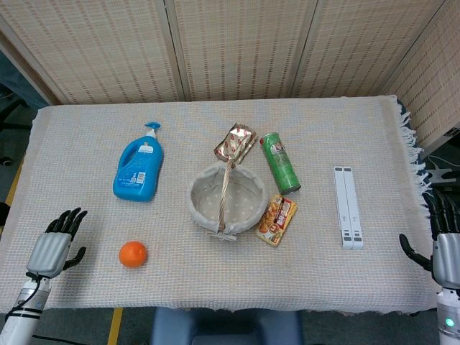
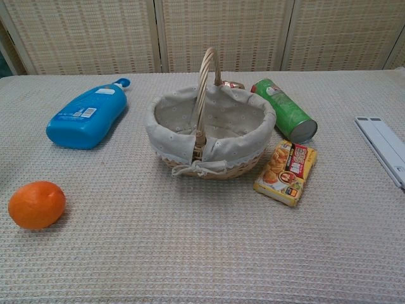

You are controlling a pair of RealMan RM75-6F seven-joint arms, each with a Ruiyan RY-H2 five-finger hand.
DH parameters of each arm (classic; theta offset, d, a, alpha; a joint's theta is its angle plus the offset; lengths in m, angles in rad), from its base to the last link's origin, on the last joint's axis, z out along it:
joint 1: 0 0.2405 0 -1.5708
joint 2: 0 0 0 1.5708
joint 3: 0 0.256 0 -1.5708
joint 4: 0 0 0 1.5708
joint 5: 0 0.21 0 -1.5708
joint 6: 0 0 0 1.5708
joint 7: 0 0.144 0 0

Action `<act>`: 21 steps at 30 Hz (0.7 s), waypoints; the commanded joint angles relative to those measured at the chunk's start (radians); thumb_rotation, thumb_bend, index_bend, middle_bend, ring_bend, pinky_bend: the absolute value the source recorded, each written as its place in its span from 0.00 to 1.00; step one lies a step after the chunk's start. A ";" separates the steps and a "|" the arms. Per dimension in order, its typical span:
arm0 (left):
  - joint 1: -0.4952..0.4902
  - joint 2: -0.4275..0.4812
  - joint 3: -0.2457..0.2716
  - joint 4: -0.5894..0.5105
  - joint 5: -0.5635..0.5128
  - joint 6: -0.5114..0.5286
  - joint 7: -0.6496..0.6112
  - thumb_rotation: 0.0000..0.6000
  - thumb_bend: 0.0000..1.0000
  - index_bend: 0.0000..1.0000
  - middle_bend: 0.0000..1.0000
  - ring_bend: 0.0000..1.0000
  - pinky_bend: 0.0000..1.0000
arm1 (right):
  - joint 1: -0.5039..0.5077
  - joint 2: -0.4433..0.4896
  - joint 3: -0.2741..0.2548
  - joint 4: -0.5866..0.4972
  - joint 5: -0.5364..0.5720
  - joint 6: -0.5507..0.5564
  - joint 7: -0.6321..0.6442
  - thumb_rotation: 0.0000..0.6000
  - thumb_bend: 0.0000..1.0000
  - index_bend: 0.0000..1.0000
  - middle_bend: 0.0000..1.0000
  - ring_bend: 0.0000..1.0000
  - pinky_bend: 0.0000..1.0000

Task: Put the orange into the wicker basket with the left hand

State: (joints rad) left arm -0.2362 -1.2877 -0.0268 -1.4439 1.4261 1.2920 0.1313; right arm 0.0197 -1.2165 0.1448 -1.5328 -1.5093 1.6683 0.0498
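My left hand (image 1: 54, 244) sits at the near left corner of the worktop (image 1: 86, 280), back of the hand up, fingers spread apart and holding nothing. My right hand (image 1: 442, 248) is off the near right edge of the worktop, fingers likewise apart and empty; only the head view shows either hand.

Just to the right of my left hand, near the front edge, lies the orange (image 1: 133, 254). It rests on the woven cloth, apart from the hand and from everything else. In the chest view the orange (image 2: 36, 204) sits low at the left.

Further in, at the middle of the worktop, stands the wicker basket (image 1: 224, 198) with its pale fabric lining and an upright handle arching over it. The basket is well apart from the orange and holds nothing that I can see.

Toward the back left, a blue pump bottle (image 1: 139, 167) lies on its side. Behind the basket, touching or just beside its far rim, is a shiny foil snack packet (image 1: 235, 142). A green crisp tube (image 1: 279, 162) lies on its side just right of the basket, and a small yellow-and-red snack box (image 1: 277, 219) lies at the basket's near right. Well to the right lies a white folded stand (image 1: 347, 206).
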 commanded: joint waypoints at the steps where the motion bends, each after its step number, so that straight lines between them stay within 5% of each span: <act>1: 0.000 0.000 0.001 0.001 0.003 0.002 0.001 1.00 0.38 0.00 0.00 0.03 0.18 | -0.002 -0.001 -0.002 0.000 -0.005 0.003 -0.004 1.00 0.20 0.00 0.00 0.00 0.12; 9: 0.009 0.036 0.016 -0.047 0.012 0.001 -0.008 1.00 0.38 0.00 0.00 0.02 0.17 | -0.003 -0.002 -0.011 -0.001 -0.018 0.004 -0.007 1.00 0.20 0.00 0.00 0.00 0.12; 21: -0.023 0.131 0.074 -0.258 0.134 -0.042 -0.046 1.00 0.38 0.00 0.00 0.00 0.12 | 0.010 0.005 -0.010 -0.008 -0.005 -0.033 -0.011 1.00 0.20 0.01 0.00 0.00 0.12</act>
State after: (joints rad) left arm -0.2480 -1.1650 0.0353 -1.6775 1.5421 1.2670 0.0700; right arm 0.0287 -1.2134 0.1367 -1.5408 -1.5127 1.6370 0.0373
